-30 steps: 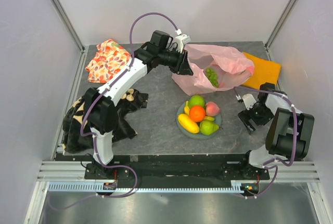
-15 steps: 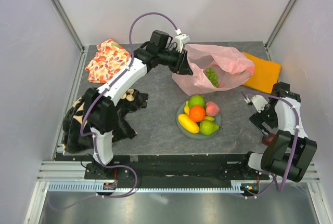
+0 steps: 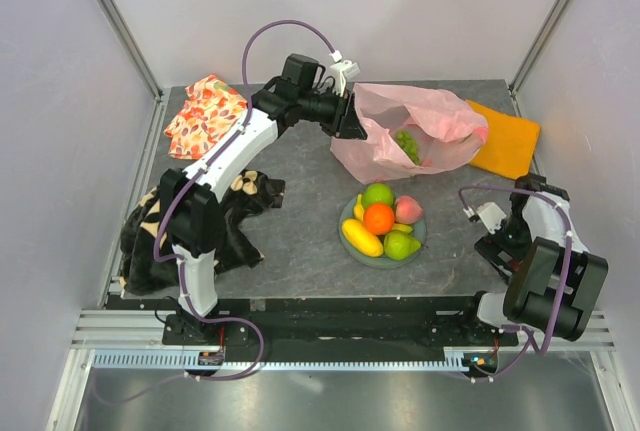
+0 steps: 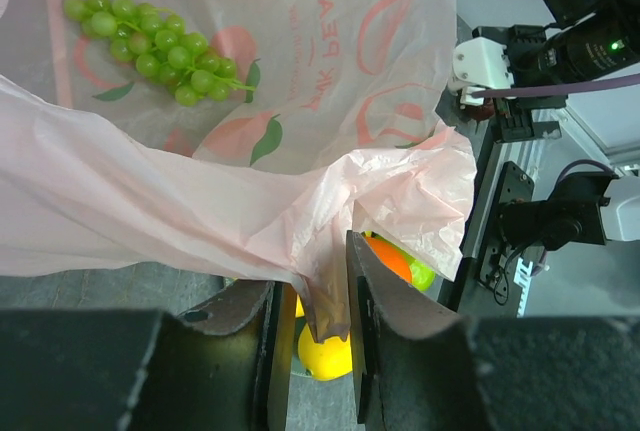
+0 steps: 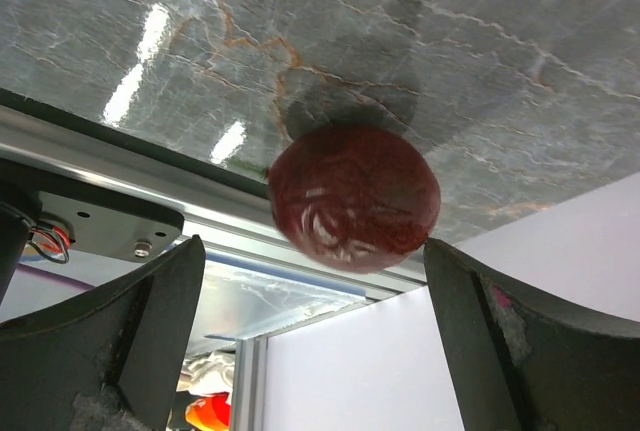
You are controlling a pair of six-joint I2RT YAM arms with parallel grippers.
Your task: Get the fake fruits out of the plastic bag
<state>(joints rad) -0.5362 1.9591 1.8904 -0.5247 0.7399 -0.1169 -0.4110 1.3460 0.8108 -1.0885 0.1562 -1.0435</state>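
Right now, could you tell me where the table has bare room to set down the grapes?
Bare table shows between the dark cloth and the plate, and a narrower strip between the plate and the right gripper. The far right is crowded with the plastic bag and orange cloth; the plate is piled with fruit.

Translucent pink plastic bag (image 3: 440,116) and glossy bright fruit on a grey marbled worktop (image 3: 300,221).
The bag carries darker pink peach prints, green leaves and pink lettering; the bunch of grapes (image 4: 150,46) inside is light green. The grey plate (image 3: 380,262) shows a green apple (image 3: 378,194), orange fruit (image 3: 378,218), pink peach (image 3: 408,210), yellow banana (image 3: 361,238) and green pear (image 3: 401,245). The round plum (image 5: 352,198) is dark red, over rust-coloured veins in the worktop. The plain cloth (image 3: 507,138) is orange; the leaf-patterned fabric (image 3: 205,116) is orange, red and white; the dark fabric (image 3: 190,226) is black with cream spots.
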